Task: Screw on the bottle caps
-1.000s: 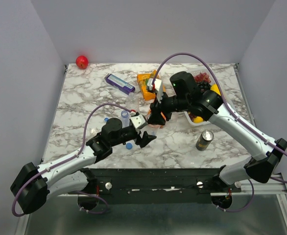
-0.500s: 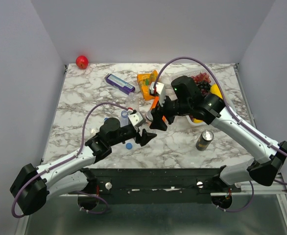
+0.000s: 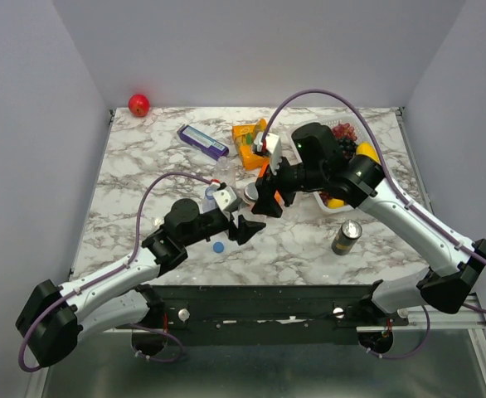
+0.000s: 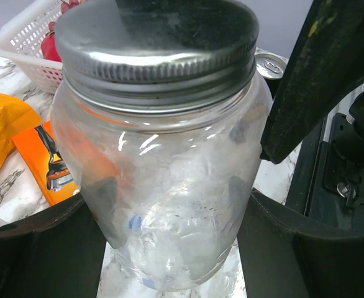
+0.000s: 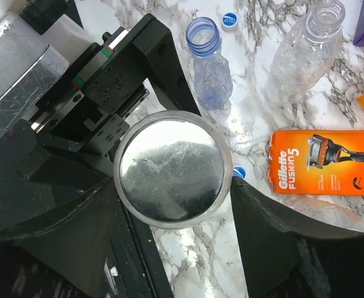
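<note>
My left gripper [image 3: 245, 225] [image 4: 169, 248] is shut on a clear glass jar [image 4: 163, 186] with a silver metal lid [image 5: 169, 169], holding it by its lower body. My right gripper [image 3: 264, 203] [image 5: 172, 186] hangs over the lid, jaws open on either side of it with a thin gap. Behind the jar, two open clear bottles [image 5: 208, 68] [image 5: 303, 53] are on the marble; the bluish one shows in the top view [image 3: 211, 197]. Small blue bottle caps lie loose: one by the bottles [image 5: 230, 20], one beside the jar [image 5: 238, 172], one under my left arm [image 3: 218, 246].
An orange razor pack [image 5: 325, 162] lies right of the jar. At the back are orange snack packs [image 3: 247, 141], a purple box [image 3: 201, 141] and a red ball [image 3: 138, 104]. A white basket [image 3: 330, 203] of fruit and a dark drink can [image 3: 347, 236] stand at the right.
My right gripper has opened its jaws around the jar lid and shifted slightly. The left arm has risen a little with the jar.
</note>
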